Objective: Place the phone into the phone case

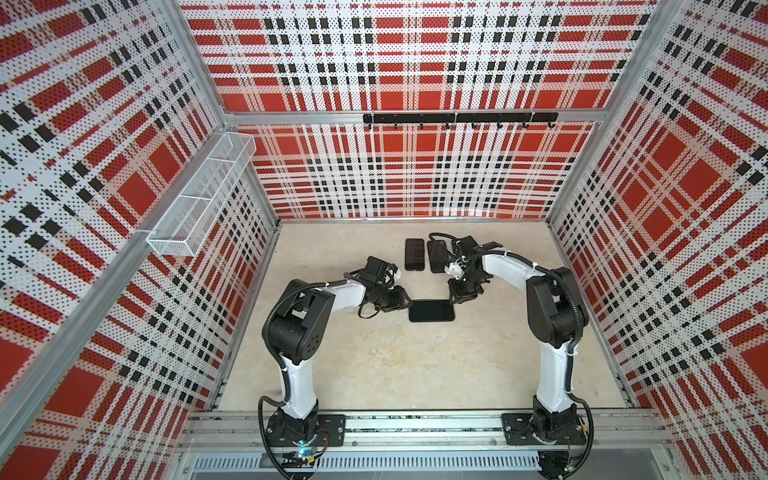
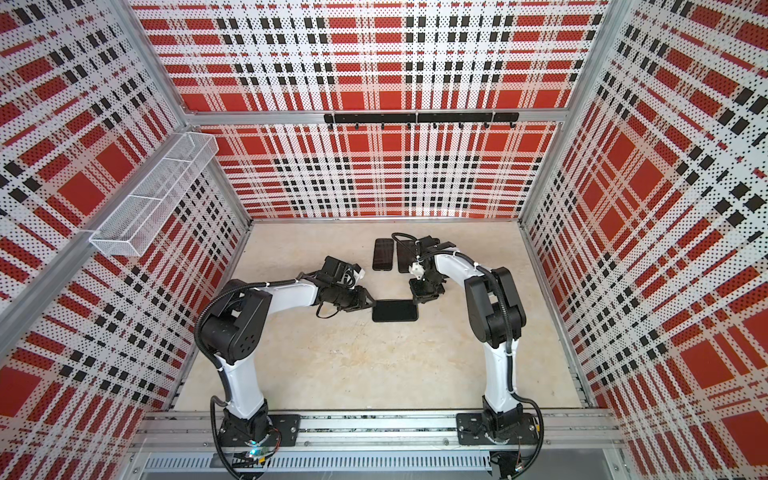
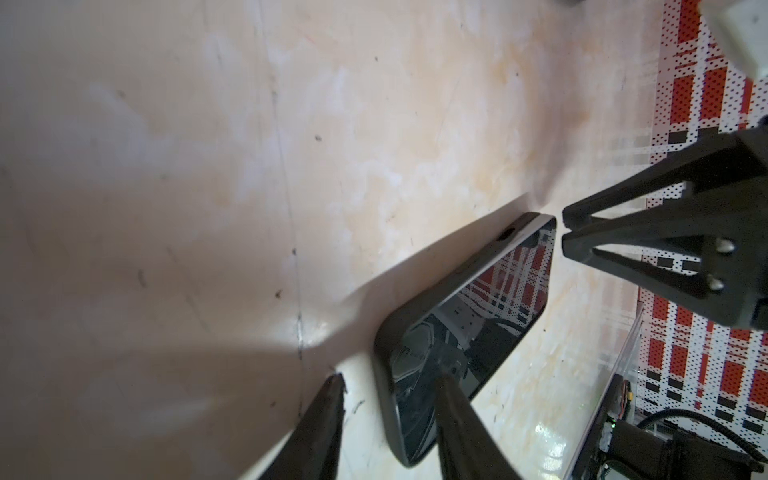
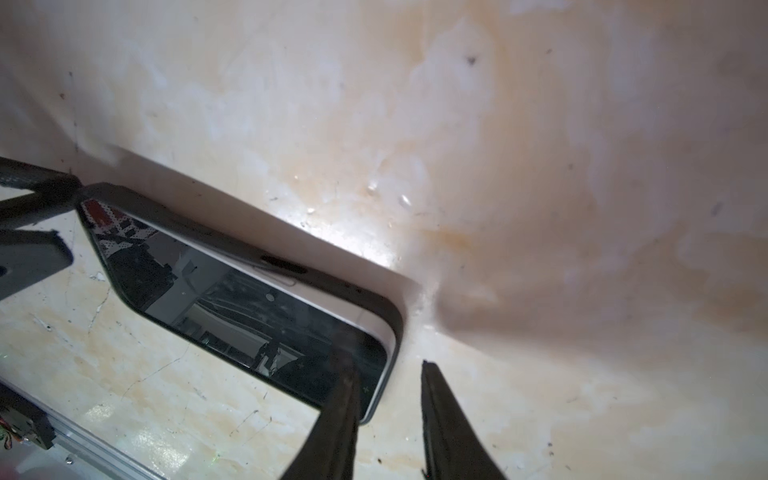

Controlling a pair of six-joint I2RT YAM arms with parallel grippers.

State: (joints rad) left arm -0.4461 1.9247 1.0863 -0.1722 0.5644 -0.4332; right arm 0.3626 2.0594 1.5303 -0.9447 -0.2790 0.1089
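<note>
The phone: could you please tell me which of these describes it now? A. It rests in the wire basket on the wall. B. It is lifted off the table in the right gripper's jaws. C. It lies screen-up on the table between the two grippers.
C: the phone lies flat and screen-up on the table, with the left gripper at one short end and the right gripper at the far corner of the other end.

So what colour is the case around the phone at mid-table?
Black; the phone case frames the pale-edged phone. Clearest in the right wrist view.
</note>
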